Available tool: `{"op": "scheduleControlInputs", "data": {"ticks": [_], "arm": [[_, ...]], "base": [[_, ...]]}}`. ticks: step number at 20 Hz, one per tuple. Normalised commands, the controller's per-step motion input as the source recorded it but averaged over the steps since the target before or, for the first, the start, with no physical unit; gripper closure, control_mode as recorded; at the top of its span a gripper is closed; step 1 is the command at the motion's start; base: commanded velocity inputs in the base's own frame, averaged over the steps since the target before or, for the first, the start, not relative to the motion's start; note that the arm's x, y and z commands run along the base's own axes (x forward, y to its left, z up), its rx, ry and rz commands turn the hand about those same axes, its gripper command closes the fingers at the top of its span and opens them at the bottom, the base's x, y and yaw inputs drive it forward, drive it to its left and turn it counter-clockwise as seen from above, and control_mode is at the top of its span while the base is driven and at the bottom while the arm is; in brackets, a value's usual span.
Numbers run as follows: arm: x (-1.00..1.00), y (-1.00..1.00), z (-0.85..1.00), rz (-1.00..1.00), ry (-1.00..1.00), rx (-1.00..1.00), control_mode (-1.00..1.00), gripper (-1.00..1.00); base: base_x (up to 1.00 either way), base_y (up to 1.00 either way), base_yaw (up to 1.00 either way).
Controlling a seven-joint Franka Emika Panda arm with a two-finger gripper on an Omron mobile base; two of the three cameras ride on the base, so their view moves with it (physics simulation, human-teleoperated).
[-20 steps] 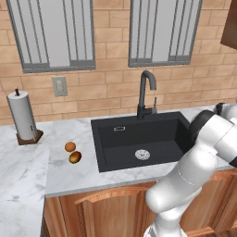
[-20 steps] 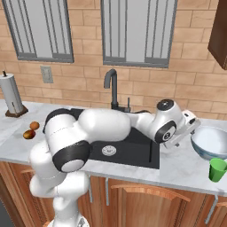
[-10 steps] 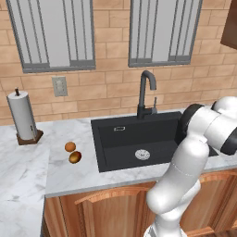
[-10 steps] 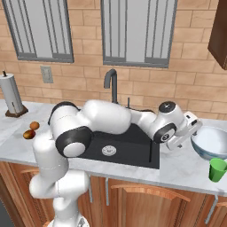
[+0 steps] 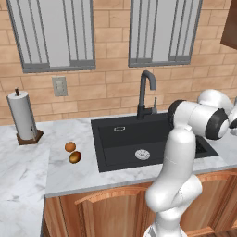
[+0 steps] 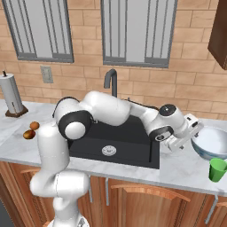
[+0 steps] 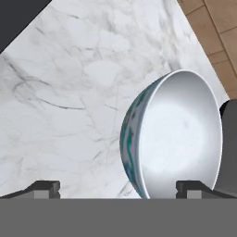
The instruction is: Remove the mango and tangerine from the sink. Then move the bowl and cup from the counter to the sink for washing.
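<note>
1. Currently the gripper (image 6: 189, 133) stands spread wide with nothing between its tips, beside the bowl (image 6: 213, 142) on the counter (image 6: 186, 170) to the right of the sink (image 6: 126, 139).
2. From the hand camera, the bowl (image 7: 173, 134) lies ahead on the marble, its pale interior holding nothing (teal patterning shows on the outer wall); one fingertip (image 7: 192, 189) sits in front of its rim.
3. A green cup (image 6: 217, 170) stands upright just beside the bowl, nearer the counter's front edge.
4. The sink basin (image 5: 139, 139) holds no fruit; its silver drain (image 5: 142, 154) is visible.
5. The tangerine (image 5: 70, 146) and mango (image 5: 75, 157) rest side by side on the counter (image 5: 69, 176) left of the sink.
6. A paper towel roll (image 5: 21, 116) stands at far left.
</note>
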Motion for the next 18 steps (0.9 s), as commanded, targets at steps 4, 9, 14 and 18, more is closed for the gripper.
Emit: {"op": "scheduleControlInputs", "data": {"ticks": [4, 9, 14, 18], "arm": [[0.03, -0.16, 0.00, 0.00, 0.00, 0.00, -1.00, -1.00], [0.02, -0.19, 0.00, 0.00, 0.00, 0.00, -1.00, -1.00], [0.04, -0.09, -0.01, 0.00, 0.00, 0.00, -1.00, -1.00], [0.15, 0.02, -0.07, 0.00, 0.00, 0.01, -1.00, -1.00]], "base": [[0.00, 0.00, 0.00], [0.00, 0.00, 0.00], [0.00, 0.00, 0.00], [0.00, 0.00, 0.00]]}}
